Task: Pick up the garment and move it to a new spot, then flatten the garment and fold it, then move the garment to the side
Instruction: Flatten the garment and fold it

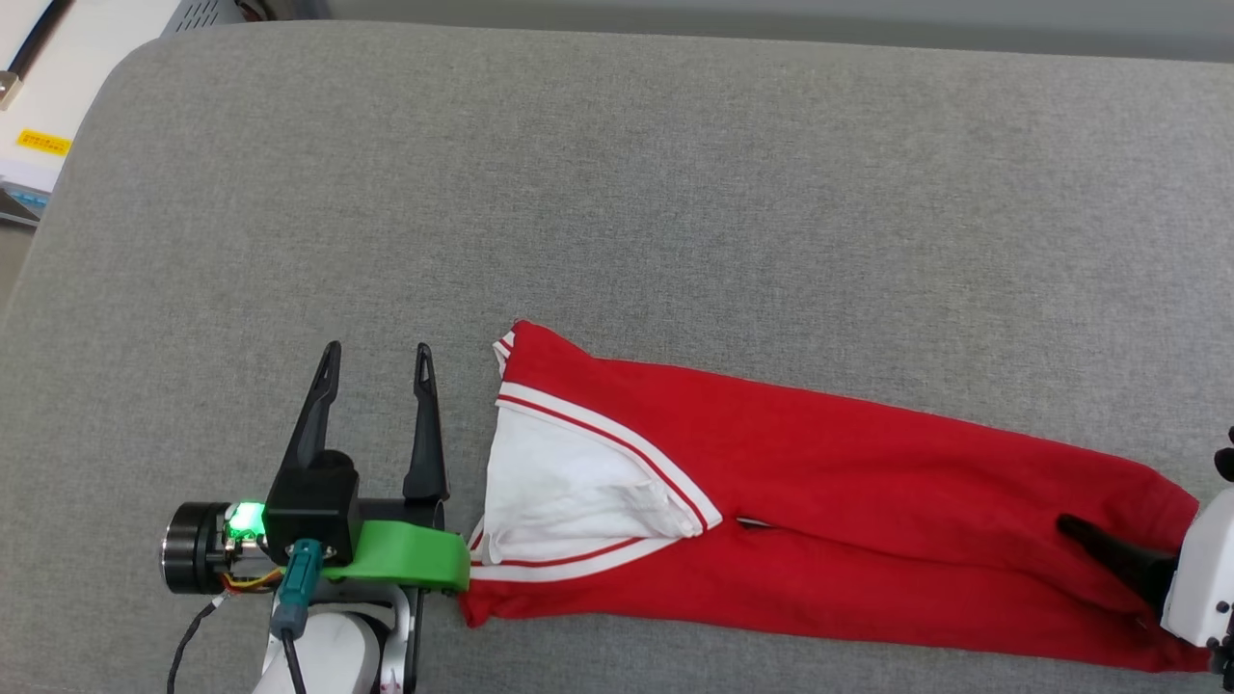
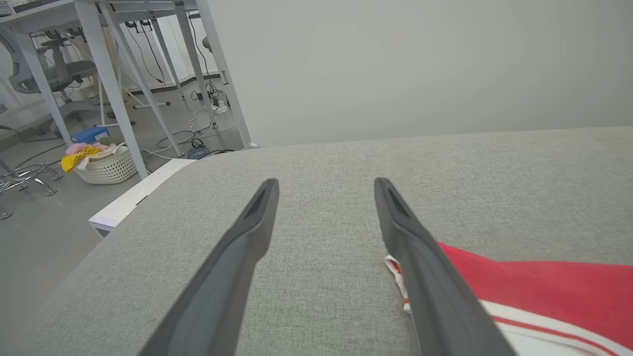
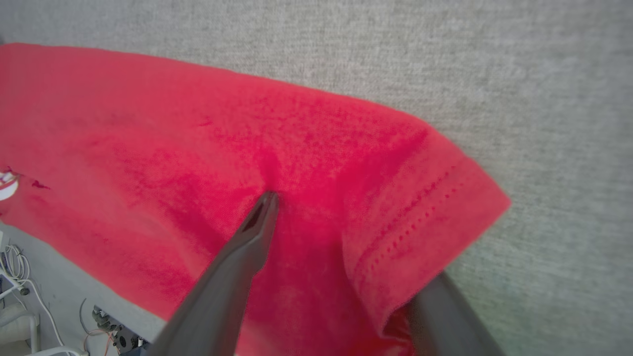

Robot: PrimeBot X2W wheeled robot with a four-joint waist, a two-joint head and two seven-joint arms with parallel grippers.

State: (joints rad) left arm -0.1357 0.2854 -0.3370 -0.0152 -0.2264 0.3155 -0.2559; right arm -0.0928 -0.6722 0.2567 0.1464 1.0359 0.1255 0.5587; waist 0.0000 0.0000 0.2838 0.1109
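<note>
A: Where's the garment (image 1: 868,482)?

B: Lying as a long red strip across the lower middle to lower right of the head view, on the grey fabric-covered desk (image 1: 617,193). The white part (image 1: 569,492) is folded on top at its left end. The lettering isn't visible.

A: Jaws?

B: Left gripper (image 1: 378,349) is at lower left with its jaws wide and empty, just beside the white end and not on the cloth. Right gripper (image 3: 346,237) also has its jaws wide. One finger lies on top of the red cloth, and the other looks tucked under the hem (image 3: 420,212). It isn't clamped.

A: Risks?

B: My read is that the right jaws could close on just the top layer, and the fold would open on the lift. If only the right end goes up, the strip will dangle and unroll, so the left needs a bite on the white end too. The green bracket (image 1: 405,559) on the left arm sits right at the cloth edge and could snag it. The strip also runs close to the desk's near edge, at the lower left of the right wrist view, so a drag that way could pull it off.

A: Anything in the way?

B: Nothing on the desk top. There's a laundry basket (image 2: 106,165) on the floor and white table legs (image 2: 113,84) at the upper left of the left wrist view, both well apart from the work.
</note>
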